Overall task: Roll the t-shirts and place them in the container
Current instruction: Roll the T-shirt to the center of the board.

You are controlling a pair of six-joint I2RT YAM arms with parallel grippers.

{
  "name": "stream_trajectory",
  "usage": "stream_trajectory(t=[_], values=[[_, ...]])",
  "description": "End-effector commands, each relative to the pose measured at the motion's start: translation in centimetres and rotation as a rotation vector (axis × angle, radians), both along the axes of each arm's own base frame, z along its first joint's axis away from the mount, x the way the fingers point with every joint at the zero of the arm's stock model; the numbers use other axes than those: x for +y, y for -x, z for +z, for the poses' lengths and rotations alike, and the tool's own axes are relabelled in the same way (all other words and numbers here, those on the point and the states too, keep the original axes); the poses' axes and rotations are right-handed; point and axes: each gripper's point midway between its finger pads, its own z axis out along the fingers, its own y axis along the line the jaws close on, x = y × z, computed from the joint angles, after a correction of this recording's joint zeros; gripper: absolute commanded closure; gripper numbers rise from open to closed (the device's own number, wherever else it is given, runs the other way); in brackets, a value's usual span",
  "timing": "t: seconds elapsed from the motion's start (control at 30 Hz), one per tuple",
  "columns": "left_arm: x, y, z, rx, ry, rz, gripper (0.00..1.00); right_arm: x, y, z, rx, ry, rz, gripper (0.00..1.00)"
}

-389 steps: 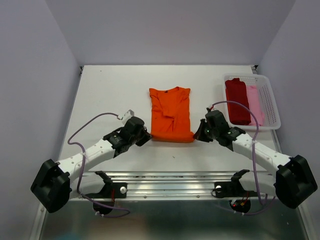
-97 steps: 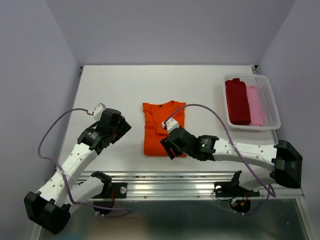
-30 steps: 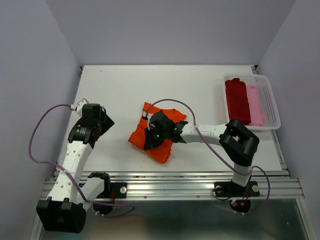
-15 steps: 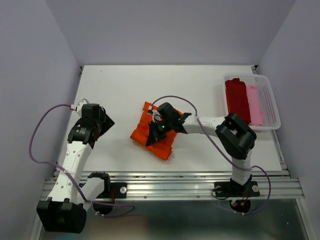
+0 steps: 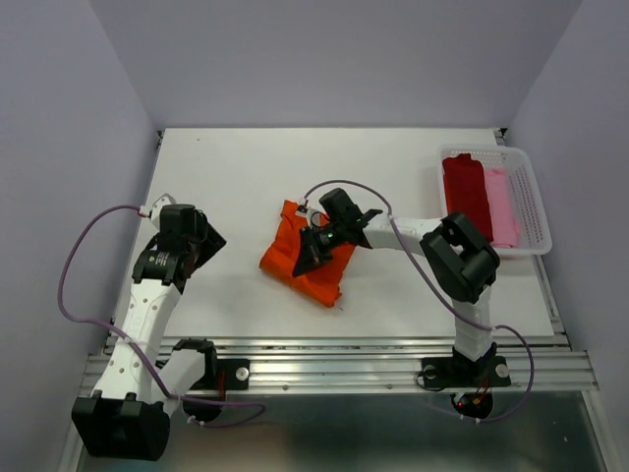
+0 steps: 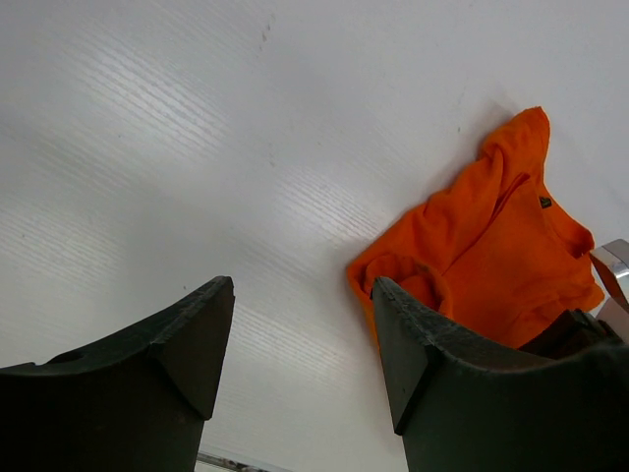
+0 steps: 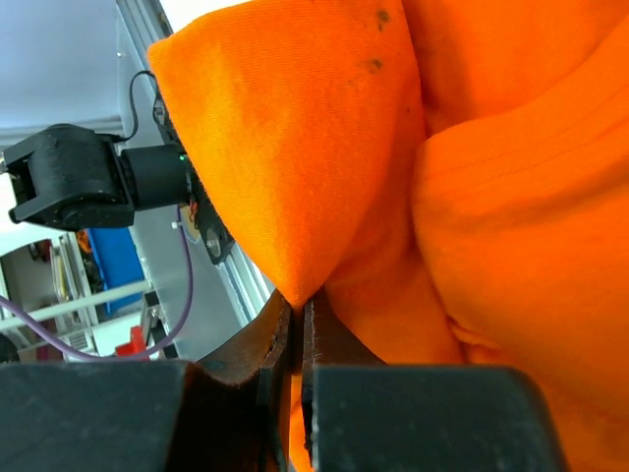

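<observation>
The orange t-shirt (image 5: 291,260) lies crumpled and skewed in the middle of the white table, partly lifted. My right gripper (image 5: 316,246) reaches across it from the right and is shut on a fold of it. In the right wrist view the fingers pinch a pointed fold of the orange t-shirt (image 7: 472,197) at the right gripper (image 7: 297,303). My left gripper (image 5: 203,240) hovers to the left of the shirt, apart from it. In its wrist view the left gripper (image 6: 300,295) is open and empty, with the orange t-shirt (image 6: 491,256) beyond its right finger. A dark red t-shirt (image 5: 464,197) and a pink t-shirt (image 5: 501,206) lie in the basket.
The white lattice basket (image 5: 537,206) stands at the right edge of the table. A metal rail (image 5: 334,362) runs along the near edge. Grey walls close in the left, back and right sides. Purple cables loop from both arms.
My right gripper has moved to the left with the orange cloth, dragging and bunching the shirt. The left arm has moved up and to the left, and its gripper has opened.
</observation>
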Motion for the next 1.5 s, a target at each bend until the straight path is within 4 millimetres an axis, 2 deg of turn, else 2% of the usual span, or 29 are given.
stream_trajectory(t=[0.0,0.03,0.17,0.5,0.67,0.9,1.07,1.17,1.2,1.33,1.47], values=[[0.0,-0.4,1.0,-0.050,0.011,0.000,0.31,0.5,-0.5,0.3,-0.023,-0.035,0.078,0.95],[-0.1,-0.5,1.0,-0.052,0.014,-0.003,0.31,0.5,-1.2,0.7,-0.035,-0.040,0.074,0.95],[-0.2,-0.4,0.8,-0.049,0.020,-0.006,0.31,0.6,-1.9,0.1,-0.059,-0.011,0.076,0.95],[-0.4,-0.2,0.6,-0.048,0.030,-0.011,0.32,-0.4,-4.6,-0.6,-0.144,0.075,0.069,0.98],[-0.5,-0.3,0.6,-0.053,0.033,-0.013,0.32,-0.5,-5.2,-1.0,-0.151,0.079,0.083,0.98],[-0.8,-0.3,0.5,-0.052,0.044,-0.023,0.32,-1.0,-6.2,-1.5,-0.166,0.086,0.097,0.94],[-0.9,-0.2,0.5,-0.056,0.054,-0.027,0.32,-1.1,-6.6,-1.1,-0.188,0.099,0.092,0.92],[-0.9,-0.2,0.6,-0.060,0.052,-0.025,0.32,-1.4,-7.1,0.1,-0.238,0.112,0.056,0.95],[-0.9,-0.2,0.6,-0.060,0.052,-0.025,0.32,-1.5,-7.0,0.9,-0.250,0.105,0.048,0.95],[-0.7,-0.4,0.7,-0.059,0.045,-0.019,0.32,-1.1,-5.8,1.6,-0.259,0.101,0.060,0.95],[-0.5,-0.7,0.9,-0.059,0.031,-0.013,0.32,0.3,-3.2,0.4,-0.245,0.117,0.098,0.95]])
